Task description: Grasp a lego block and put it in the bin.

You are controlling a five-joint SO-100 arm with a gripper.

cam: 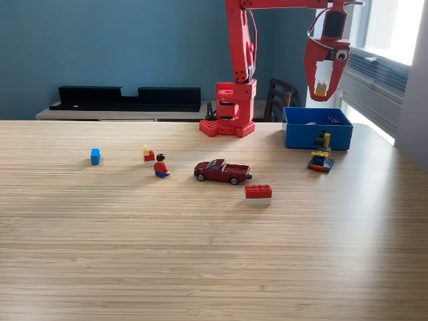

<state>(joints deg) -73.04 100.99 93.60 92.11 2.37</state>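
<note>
Wooden table point(200, 267), tool point(322, 90) above bin point(317, 134)

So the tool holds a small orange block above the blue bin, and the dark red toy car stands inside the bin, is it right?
Not quite. The tool does hold a small orange block above the blue bin, but the dark red toy car is not inside the bin. The exterior view shows it standing on the wooden table, well to that view's left of the bin.

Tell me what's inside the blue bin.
Inside the blue bin, a purple piece and a dark blue piece show near the back. The front wall hides the rest of the floor.
</note>
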